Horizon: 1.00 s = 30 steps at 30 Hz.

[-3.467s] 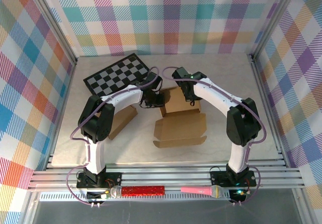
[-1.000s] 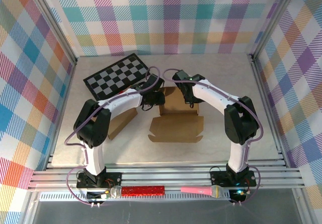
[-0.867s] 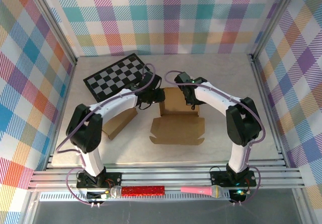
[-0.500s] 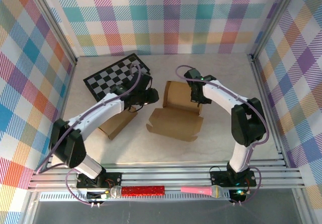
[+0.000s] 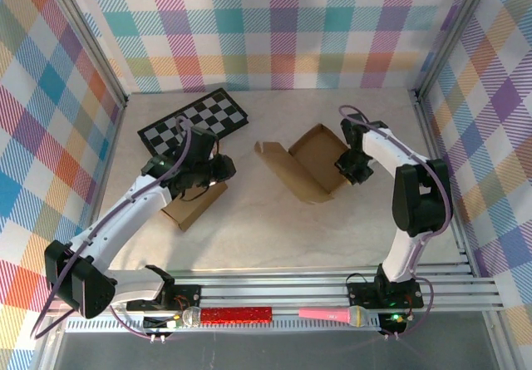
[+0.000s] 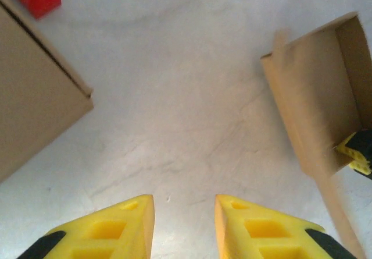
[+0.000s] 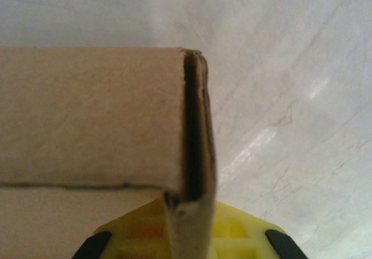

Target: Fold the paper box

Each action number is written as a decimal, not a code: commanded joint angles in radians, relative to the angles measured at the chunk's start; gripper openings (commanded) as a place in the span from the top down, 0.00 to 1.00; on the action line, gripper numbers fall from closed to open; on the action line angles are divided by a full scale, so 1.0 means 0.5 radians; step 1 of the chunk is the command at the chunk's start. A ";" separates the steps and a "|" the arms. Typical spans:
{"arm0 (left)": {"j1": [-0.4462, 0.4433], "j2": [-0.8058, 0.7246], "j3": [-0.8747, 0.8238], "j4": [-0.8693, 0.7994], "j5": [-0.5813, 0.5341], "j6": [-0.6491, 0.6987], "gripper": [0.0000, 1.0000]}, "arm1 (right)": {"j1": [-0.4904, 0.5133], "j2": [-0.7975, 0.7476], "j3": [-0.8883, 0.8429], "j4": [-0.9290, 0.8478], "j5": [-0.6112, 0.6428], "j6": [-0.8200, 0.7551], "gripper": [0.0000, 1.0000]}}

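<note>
The brown paper box lies open on the table right of centre, its lid flap spread toward the left. My right gripper is shut on the box's right wall; in the right wrist view that doubled cardboard wall runs straight into my right gripper. My left gripper hovers left of the box, well apart from it. In the left wrist view my left gripper stands open over bare table, with the box at the right.
A second, flat brown box lies under my left arm, seen also as a brown box at the left. A checkerboard lies at the back left. A red bar and pink microphone rest on the front rail.
My left gripper has drawn back to the left, away from the box. My right gripper has carried the box to the right and turned it, so the lid now points left.
</note>
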 commanded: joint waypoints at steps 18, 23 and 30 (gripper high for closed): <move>-0.094 0.622 -0.311 1.180 0.572 -0.396 0.70 | 0.162 -0.207 -0.588 0.268 -0.870 1.204 1.00; -0.099 0.830 -0.190 1.271 0.622 -0.412 0.71 | 0.295 -0.171 -0.599 0.295 -0.861 1.263 0.95; -0.128 0.904 -0.102 1.272 0.614 -0.410 0.71 | 0.348 -0.178 -0.603 0.334 -0.885 1.237 0.76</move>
